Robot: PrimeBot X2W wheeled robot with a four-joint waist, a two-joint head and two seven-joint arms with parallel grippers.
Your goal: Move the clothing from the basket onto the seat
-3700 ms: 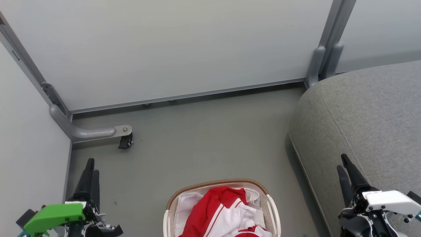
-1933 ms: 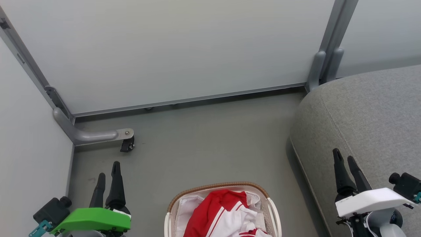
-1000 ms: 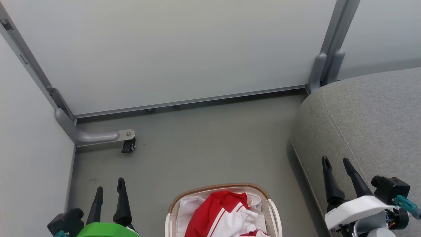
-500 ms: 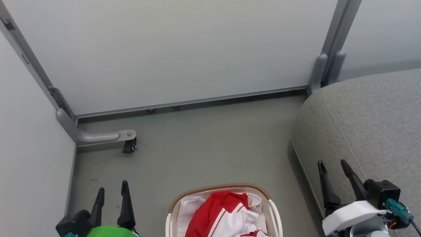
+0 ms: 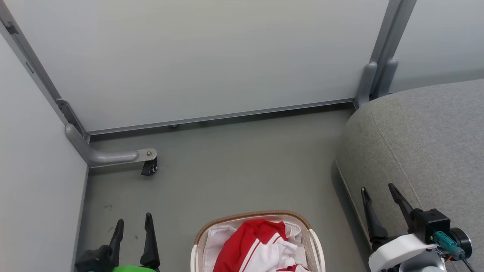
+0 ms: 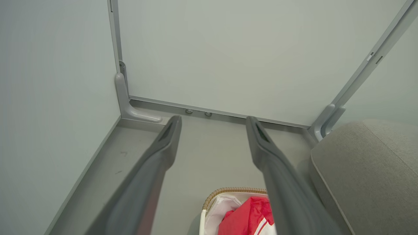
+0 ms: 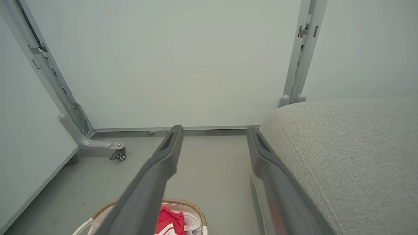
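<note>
— Where's the head camera?
— High above the basket [image 5: 257, 213], looking down and forward.
— And the wrist cameras?
— Lower, left and right of it, facing the same wall [image 5: 208, 56], sharing the basket's far rim.

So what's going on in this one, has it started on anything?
A laundry move, not yet begun. The red-and-white clothing lies heaped in the basket on the floor, with the grey sofa to its right. The left hand hovers left of the basket and the right hand by the sofa's edge, both open and empty. No garment is grasped yet.
</note>
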